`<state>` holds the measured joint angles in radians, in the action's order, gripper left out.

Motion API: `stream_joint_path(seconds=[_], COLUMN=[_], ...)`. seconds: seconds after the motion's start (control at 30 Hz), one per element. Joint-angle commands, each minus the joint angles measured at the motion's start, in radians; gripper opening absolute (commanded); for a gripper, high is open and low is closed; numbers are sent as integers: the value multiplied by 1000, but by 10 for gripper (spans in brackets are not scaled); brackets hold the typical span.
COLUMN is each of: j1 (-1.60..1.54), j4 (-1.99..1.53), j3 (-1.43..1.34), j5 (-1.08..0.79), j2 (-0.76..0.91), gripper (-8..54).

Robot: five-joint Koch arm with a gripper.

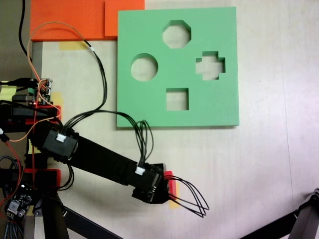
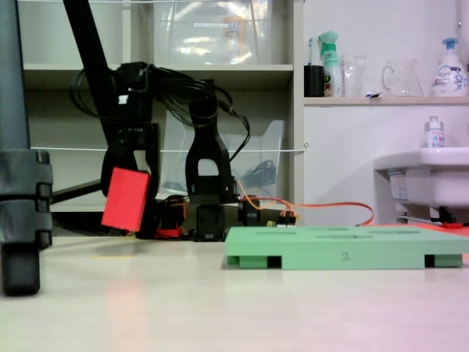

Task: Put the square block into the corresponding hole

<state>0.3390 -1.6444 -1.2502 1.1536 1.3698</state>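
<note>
The square block [image 2: 125, 199], a bright red foam cube, hangs tilted a little above the table, left of the board in a fixed view. From above just a red sliver of the block [image 1: 172, 185] shows beside the black wrist. My gripper [image 2: 128, 176] is shut on it from above; seen from overhead, the gripper [image 1: 167, 189] is below the green foam board [image 1: 219, 30] and apart from it. The square cutout [image 1: 177, 99] lies near the board's lower edge, up and slightly right of the gripper. The board [image 2: 344, 249] lies flat on the table.
The board also has a round cutout [image 1: 144, 67], an octagonal one [image 1: 177, 34] and a cross-shaped one [image 1: 210, 65]. Flat orange foam slabs [image 1: 65, 17] lie at its upper left. Tripod legs [image 1: 304, 219] stand at the lower right. The arm's base and wires [image 1: 30, 114] are at the left.
</note>
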Motion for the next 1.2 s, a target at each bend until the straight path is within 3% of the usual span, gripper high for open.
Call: stream_joint_path(seconds=[0.0,0.1,0.3,0.57,1.17], j1=[-98,-290,-611,-741,-822], j4=[-92,-92,-46,57,190], j3=[20,31,129,161,163], j5=[190,495,765,900,907], j2=[101,140,92,8,-126], gripper=[185,185,185,185,197])
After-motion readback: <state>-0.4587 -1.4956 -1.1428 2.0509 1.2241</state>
